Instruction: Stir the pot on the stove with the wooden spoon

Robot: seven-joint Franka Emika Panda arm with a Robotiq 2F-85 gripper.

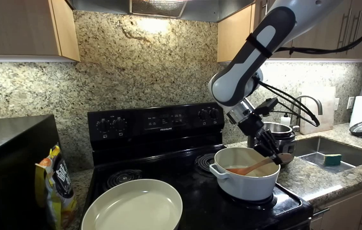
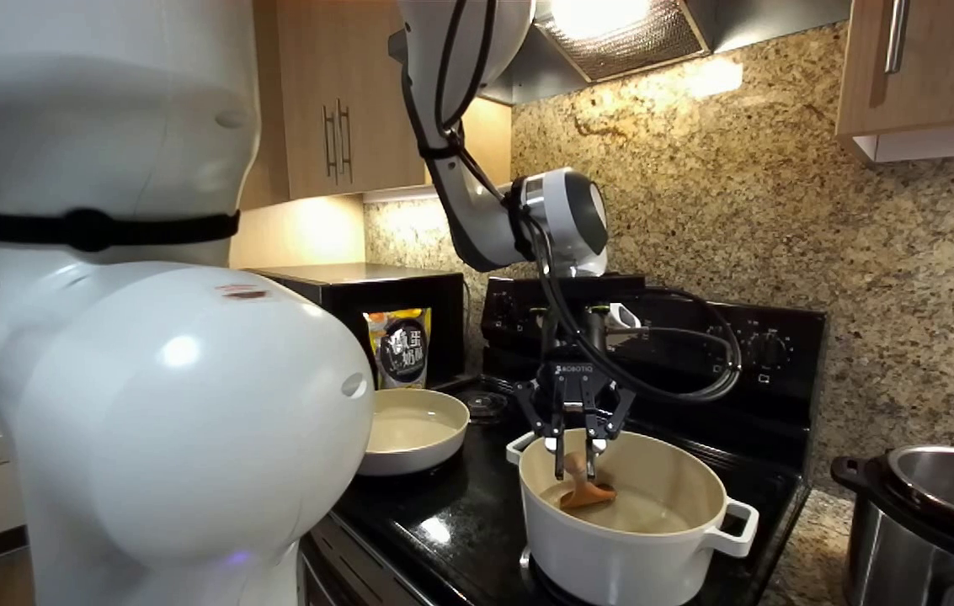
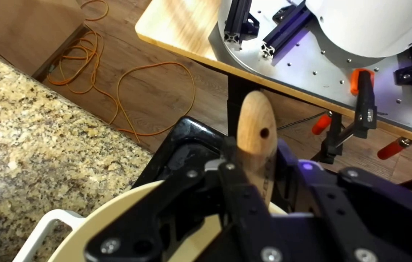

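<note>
The white round pot [image 1: 248,187] stands on a burner of the black stove [image 1: 200,204], and its pale inside shows in both exterior views. My gripper [image 2: 575,468] is over the pot's near rim, shut on the handle of the wooden spoon [image 2: 588,495]. The spoon [image 1: 259,165] slants, its bowl down inside the pot and its handle end out past the rim. In the wrist view, the handle end [image 3: 256,123] with its hole sticks up between the fingers of my gripper [image 3: 256,153]. Whether the bowl touches the pot's floor cannot be told.
A large shallow pale dish [image 1: 136,207] sits on the stove beside the pot. Behind the arm, a shiny steel pot [image 2: 931,539] stands on the counter. The stove's raised back panel [image 1: 155,123] borders the far side. A sink [image 1: 356,155] with a sponge lies beyond.
</note>
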